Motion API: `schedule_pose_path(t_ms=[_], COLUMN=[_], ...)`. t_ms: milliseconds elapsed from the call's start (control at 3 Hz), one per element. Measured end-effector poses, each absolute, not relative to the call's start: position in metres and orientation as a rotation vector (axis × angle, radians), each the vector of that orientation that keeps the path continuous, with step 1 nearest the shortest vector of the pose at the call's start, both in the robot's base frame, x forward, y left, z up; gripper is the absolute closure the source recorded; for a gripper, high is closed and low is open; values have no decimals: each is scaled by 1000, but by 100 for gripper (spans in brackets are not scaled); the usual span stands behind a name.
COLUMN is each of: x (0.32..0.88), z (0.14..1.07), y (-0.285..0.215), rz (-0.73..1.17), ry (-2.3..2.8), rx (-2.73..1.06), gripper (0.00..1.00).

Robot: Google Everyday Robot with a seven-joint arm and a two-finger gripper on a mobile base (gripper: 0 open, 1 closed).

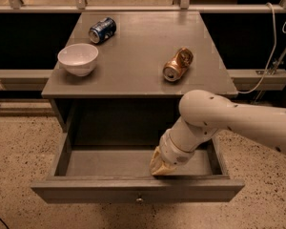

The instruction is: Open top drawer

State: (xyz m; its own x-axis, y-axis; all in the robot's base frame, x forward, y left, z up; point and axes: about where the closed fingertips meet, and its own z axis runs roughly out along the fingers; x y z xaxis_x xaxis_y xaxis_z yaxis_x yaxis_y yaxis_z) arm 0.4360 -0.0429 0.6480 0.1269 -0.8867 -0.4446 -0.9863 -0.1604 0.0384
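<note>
The top drawer is a grey wooden drawer pulled far out from under the cabinet top, its inside bare. Its small round metal knob shows at the centre of the front, at the bottom of the camera view. My gripper hangs from the white arm that reaches in from the right. It is down inside the drawer, just behind the front panel and right of centre. Its closed tan fingers show.
On the grey cabinet top stand a white bowl at the left, a blue can lying at the back left, and a copper can lying at the right. A white cable hangs at the right. Speckled floor surrounds the cabinet.
</note>
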Motion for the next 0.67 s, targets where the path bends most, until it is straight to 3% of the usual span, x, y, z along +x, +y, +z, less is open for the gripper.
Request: schedule_pose_path(t_ms=[667], x=[374], z=[677], y=[-66], rz=[679], ry=[1800], rx=[-2207], gripper=[100])
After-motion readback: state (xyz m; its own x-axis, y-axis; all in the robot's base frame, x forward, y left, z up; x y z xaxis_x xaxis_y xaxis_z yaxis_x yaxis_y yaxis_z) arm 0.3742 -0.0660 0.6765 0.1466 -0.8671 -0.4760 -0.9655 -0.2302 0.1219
